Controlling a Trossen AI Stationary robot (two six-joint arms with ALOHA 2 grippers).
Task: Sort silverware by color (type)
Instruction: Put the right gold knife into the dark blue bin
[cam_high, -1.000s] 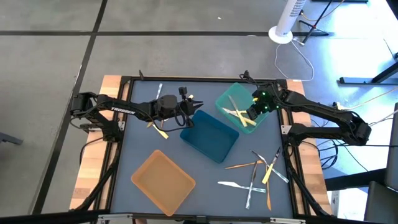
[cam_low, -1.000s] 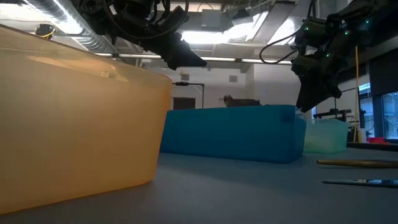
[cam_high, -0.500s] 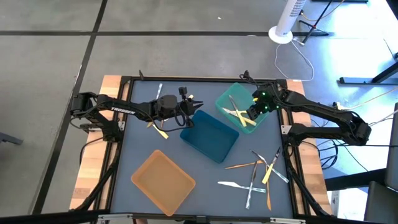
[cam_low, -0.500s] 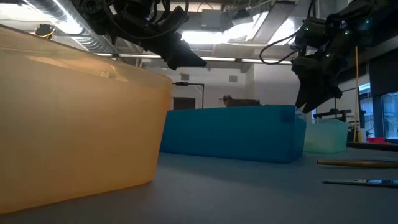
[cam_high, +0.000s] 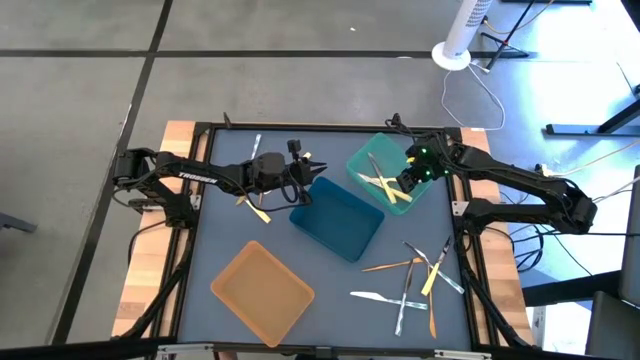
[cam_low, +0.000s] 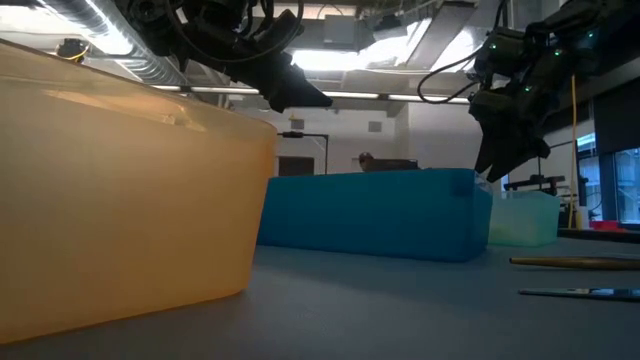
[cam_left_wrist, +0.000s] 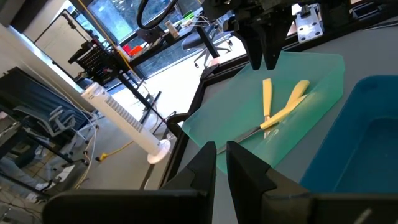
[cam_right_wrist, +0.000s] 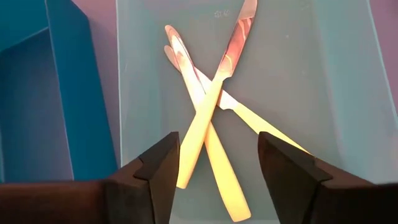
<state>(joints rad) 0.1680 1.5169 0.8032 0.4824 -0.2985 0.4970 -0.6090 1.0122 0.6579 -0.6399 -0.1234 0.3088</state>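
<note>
Three yellow knives (cam_right_wrist: 208, 121) lie crossed in the teal tray (cam_right_wrist: 336, 93).

White "TROSSEN" — on the left arm (cam_high: 195, 177).

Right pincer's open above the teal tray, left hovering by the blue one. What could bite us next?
1. The yellow pieces in the teal tray lie crossed; the open right pincer dipping in may snag them.
2. The loose pile overlaps, so one grab might lift two colours.
3. The left pincer hangs near the blue tray rim; lowering may bump it.
</note>
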